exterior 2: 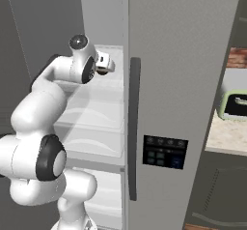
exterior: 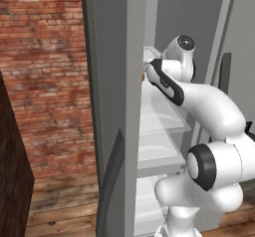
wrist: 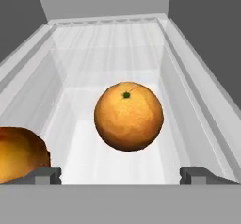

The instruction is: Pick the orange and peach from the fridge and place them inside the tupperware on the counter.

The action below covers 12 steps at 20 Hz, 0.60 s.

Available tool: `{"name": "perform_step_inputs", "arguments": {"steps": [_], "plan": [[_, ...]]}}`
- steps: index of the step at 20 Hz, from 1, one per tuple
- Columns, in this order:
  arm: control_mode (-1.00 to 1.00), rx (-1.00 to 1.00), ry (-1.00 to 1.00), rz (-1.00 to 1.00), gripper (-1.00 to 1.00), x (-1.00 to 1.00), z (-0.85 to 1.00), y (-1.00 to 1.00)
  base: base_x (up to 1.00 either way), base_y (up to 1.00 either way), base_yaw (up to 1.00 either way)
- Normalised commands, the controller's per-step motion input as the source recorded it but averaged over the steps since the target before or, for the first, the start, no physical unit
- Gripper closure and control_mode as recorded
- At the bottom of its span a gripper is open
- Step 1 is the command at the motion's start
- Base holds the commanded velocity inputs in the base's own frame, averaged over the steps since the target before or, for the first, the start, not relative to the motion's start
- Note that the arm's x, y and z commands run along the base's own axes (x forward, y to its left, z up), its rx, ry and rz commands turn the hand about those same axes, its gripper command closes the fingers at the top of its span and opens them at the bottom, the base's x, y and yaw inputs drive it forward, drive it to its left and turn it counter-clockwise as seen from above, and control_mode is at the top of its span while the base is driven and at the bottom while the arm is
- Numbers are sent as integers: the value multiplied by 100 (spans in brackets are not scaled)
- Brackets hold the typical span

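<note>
Reached into the fridge (exterior: 114, 106), pincer (wrist: 120, 175) spread wide and empty, tips at the bottom corners of the hand view. Lined up on the orange (wrist: 128, 116), mid-frame on a pale shelf (wrist: 117, 58), just beyond the tips. Peach (wrist: 19, 153) at lower left, beside the left tip. Seemingly the approach for the first pick; next, a push forward until the orange sits between the tips, then a squeeze. Table (exterior 2: 224, 133) at right edge, right base view.

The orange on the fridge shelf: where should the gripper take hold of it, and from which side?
Grip the orange across its widest middle, coming straight ahead along the hand view. It is round and sits centred between the open fingertips, and the peach lies apart to the left.
</note>
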Motion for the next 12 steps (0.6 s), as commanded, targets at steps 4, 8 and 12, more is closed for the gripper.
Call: {"name": "perform_step_inputs", "arguments": {"steps": [4, 8, 12], "plan": [[-100, 0, 0, -2, -100, 41, -16, 0, 0, 0, 0], [-100, 0, 0, -3, -100, 40, -18, 0, 0, 0, 0], [-100, 0, 0, -3, -100, 41, -22, 0, 0, 0, 0]]}}
